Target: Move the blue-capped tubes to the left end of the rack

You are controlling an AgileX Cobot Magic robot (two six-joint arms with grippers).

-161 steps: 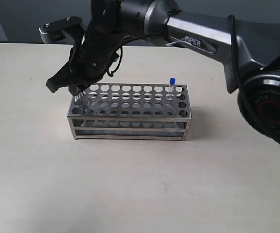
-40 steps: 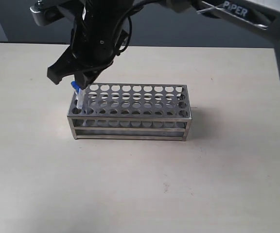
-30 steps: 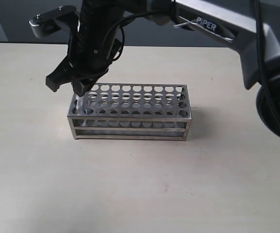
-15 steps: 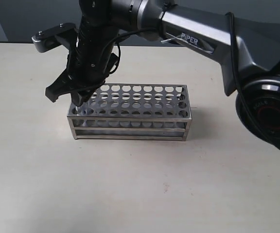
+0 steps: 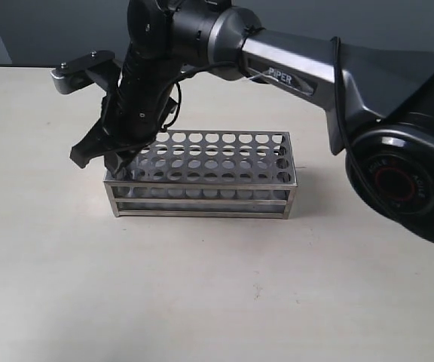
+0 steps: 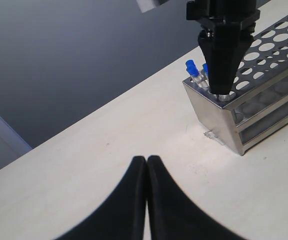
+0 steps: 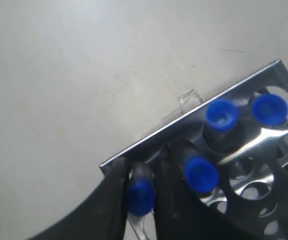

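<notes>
Right gripper point(image 7: 140, 172) clamps the fourth blue-capped tube point(image 7: 140, 196) at the corner hole of the rack point(image 5: 202, 177), toward the table point(image 5: 51, 264) left edge. Recommendation: hold it vertical, seat fully, then release straight upward.

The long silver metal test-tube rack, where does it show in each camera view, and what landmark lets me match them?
Exterior view: the silver metal rack stands mid-table, at the picture's centre.
Left wrist view: the rack's end sits at the upper right.
Right wrist view: one rack corner shows at the lower right.
Shared landmark: the black right gripper at the rack's end holes, closed around one blue-capped tube.
</notes>
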